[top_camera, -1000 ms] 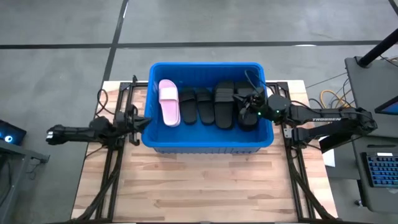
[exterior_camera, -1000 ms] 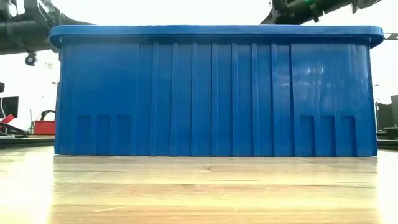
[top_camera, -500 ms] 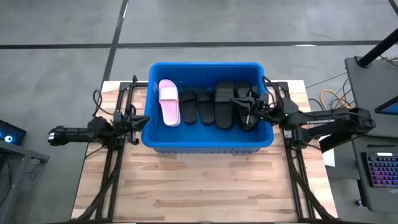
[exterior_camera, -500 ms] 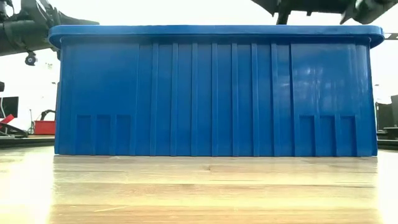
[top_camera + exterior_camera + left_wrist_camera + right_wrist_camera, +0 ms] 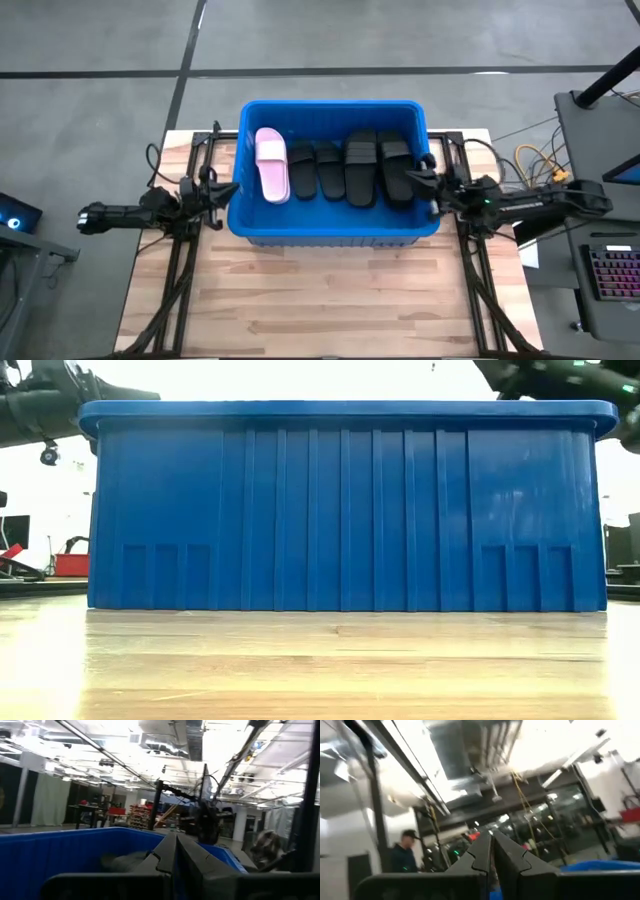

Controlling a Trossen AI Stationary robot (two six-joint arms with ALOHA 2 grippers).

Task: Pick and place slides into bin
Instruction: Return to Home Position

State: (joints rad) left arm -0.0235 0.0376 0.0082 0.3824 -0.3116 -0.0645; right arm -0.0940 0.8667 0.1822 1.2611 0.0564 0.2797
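The blue bin (image 5: 330, 236) stands on the far half of the wooden table and fills the low view (image 5: 345, 510). One pale pink slide (image 5: 271, 165) lies on the bin's floor at the left. Several black slides (image 5: 360, 167) lie side by side to its right, the rightmost (image 5: 397, 170) by the right wall. My left gripper (image 5: 228, 190) is shut and empty just outside the bin's left wall; its wrist view shows its closed fingers (image 5: 175, 845). My right gripper (image 5: 418, 180) is shut and empty at the bin's right rim; its wrist view (image 5: 491, 847) looks up at the ceiling.
Bare wooden table top (image 5: 320, 300) lies in front of the bin. Black frame rails (image 5: 180, 270) run along both table sides. A desk with cables and a keyboard (image 5: 610, 270) stands to the right. A person (image 5: 402, 855) shows in the room beyond.
My right gripper has drawn back from over the black slides toward the table's right edge, and now sits at the bin's right rim. The rightmost black slide, which the gripper covered before, now lies in full view on the bin's floor.
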